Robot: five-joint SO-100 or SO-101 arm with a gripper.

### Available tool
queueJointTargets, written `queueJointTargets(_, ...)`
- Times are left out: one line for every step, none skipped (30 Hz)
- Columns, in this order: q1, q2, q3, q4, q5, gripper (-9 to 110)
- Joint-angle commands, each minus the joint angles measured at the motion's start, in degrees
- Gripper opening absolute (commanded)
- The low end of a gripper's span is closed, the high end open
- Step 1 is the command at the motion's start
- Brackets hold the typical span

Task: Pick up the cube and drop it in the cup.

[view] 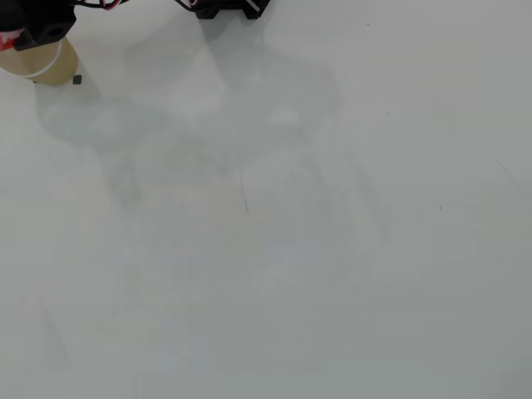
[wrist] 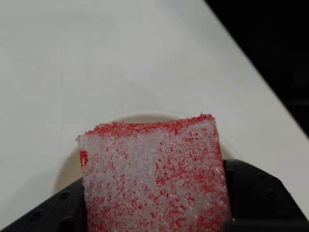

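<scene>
You have the small red foam cube with the whitish, speckled face (wrist: 154,176) clamped in the tool (wrist: 154,212): in the wrist view a black finger (wrist: 256,193) presses on each side of it, and the block fills the lower middle of the picture. Directly behind it, the cream-white rim of the tan paper cup (wrist: 67,164) curves out on both sides, so the cube appears to hang over the cup's mouth, though how high above it cannot be told. The overhead view agrees only loosely: the cup (view: 51,66) sits at the far top-left corner of the white bench (view: 291,249), half covered by the black wrist, with a sliver of red (view: 7,39) at the frame edge and a tiny dark speck (view: 76,80) beside the cup's base. The carry looks nearly finished, and what remains is the release. Watch the alignment, because the cube is roughly half as wide as the cup and the margin is not generous; if the tool is off-centre, the cube could clip the rim and bounce onto the bench. A light paper cup would probably tip if a finger nudges its wall. Rough foam may also cling to one finger and drop late or crooked.
</scene>
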Motion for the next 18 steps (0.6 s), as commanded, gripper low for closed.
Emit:
queueJointTargets(0.4,1.8,-4.9,0.1,-0.8,17)
queueJointTargets(0.3,1.8,-4.8,-0.2,-0.8,17)
queueJointTargets(0.2,1.8,-4.7,-0.2,-0.8,17)
queueJointTargets(0.1,1.9,-4.6,-0.2,-0.8,17)
queueJointTargets(-0.1,2.0,-4.4,-0.2,-0.8,17)
queueJointTargets(-0.3,2.2,-4.2,-0.2,-0.8,17)
queueJointTargets(-0.4,2.4,-4.0,-0.2,-0.8,17)
queueJointTargets(-0.4,2.5,-3.8,-0.2,-0.8,17)
queueJointTargets(-0.5,2.8,-3.6,-0.2,-0.8,17)
queueJointTargets(-0.7,2.9,-3.3,-0.2,-0.8,17)
queueJointTargets(-0.8,3.1,-3.1,-0.2,-0.8,17)
queueJointTargets(-0.9,3.3,-2.9,-0.2,-0.8,17)
queueJointTargets(-1.0,3.3,-2.7,0.3,-0.8,17)
queueJointTargets(-1.1,3.3,-2.5,0.3,-0.8,17)
queueJointTargets(-1.2,3.3,-2.3,0.3,-0.8,17)
queueJointTargets(-1.3,3.4,-2.1,0.3,-0.8,17)
queueJointTargets(-1.6,3.4,-2.1,0.4,-0.8,17)
queueJointTargets(-1.8,3.4,-2.1,0.4,-0.8,17)
